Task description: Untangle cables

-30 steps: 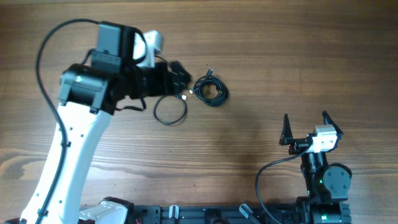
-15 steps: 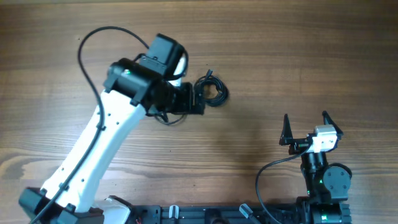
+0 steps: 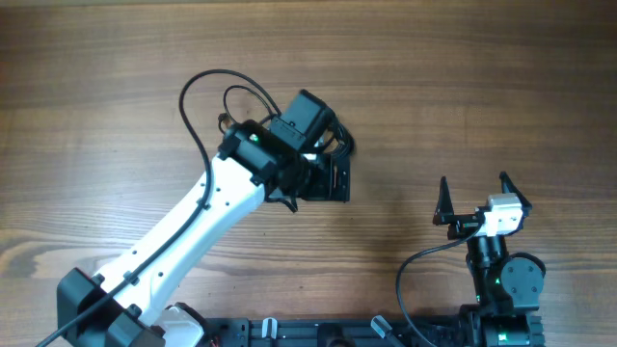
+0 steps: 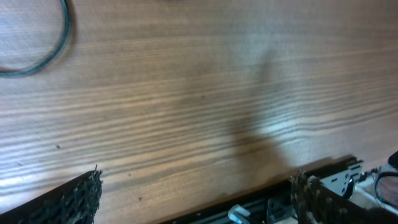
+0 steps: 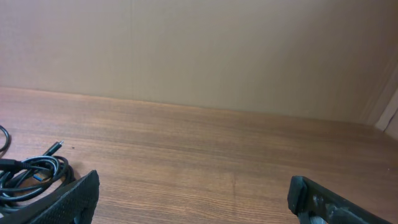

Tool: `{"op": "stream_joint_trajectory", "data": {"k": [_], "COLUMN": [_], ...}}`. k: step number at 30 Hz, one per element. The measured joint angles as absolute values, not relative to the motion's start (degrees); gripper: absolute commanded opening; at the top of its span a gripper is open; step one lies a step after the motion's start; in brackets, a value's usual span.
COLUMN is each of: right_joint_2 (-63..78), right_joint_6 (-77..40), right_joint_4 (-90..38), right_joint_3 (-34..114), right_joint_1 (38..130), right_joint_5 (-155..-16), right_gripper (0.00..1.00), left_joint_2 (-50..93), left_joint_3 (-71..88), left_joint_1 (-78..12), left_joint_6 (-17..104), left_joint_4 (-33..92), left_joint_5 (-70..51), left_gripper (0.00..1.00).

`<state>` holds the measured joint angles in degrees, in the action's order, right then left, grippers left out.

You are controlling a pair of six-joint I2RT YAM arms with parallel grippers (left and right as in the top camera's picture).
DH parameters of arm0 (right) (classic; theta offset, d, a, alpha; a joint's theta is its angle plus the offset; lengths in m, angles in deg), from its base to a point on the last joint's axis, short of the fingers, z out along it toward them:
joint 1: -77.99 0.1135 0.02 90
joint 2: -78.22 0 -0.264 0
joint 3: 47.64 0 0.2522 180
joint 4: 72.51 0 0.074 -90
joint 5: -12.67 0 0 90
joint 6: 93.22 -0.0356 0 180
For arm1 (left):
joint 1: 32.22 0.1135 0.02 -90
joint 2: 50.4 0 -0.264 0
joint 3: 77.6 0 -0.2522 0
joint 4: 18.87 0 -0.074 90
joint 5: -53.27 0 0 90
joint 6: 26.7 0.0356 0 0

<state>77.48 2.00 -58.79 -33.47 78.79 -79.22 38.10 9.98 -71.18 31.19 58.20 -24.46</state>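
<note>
The left gripper, jaws spread wide, hangs nearest the cables, which lie just beyond its fingertips; the right gripper, equally spread, sits well apart

**Overhead view:** even, diffuse light on the wooden counter, with sharp grain throughout and only a faint, soft shadow beside the left arm. **Left wrist view:** the frame is mostly clear. A pale sheen lies on the counter right of centre, next to a dim grey shadow. The cable loop is hazy, and the left pincer fingers show as dark, fuzzy masses. **Right wrist view:** flat, moderate light on a uniform beige wall. The cables are fairly crisp, while the right pincer fingers are out of focus.
</note>
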Motion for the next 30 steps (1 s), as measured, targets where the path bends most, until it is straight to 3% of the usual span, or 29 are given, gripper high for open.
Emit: {"op": "stream_joint_trajectory", "data": {"k": [8,15,20,30], "right_joint_2": [77.5,77.5,77.5,77.5], "right_joint_6": [2.0,2.0,2.0,2.0], "right_joint_4": [-58.8,-58.8,-58.8,-58.8], "right_joint_3": [-33.5,-33.5,-33.5,-33.5], "right_joint_1": [78.8,78.8,78.8,78.8], "right_joint_5": [-79.2,-79.2,-79.2,-79.2], "right_gripper": [1.0,1.0,1.0,1.0], "left_joint_2": [38.1,38.1,38.1,38.2], "left_joint_3": [10.4,10.4,10.4,10.5], "left_joint_1": [-78.8,-81.7,-75.6,-53.0], "left_joint_6": [29.4,13.2,7.7,6.6], "left_joint_4": [56.9,57.0,58.9,67.2], "left_joint_5": [-24.0,-32.6,-36.8,-38.7], "left_gripper": [1.0,1.0,1.0,1.0]}}
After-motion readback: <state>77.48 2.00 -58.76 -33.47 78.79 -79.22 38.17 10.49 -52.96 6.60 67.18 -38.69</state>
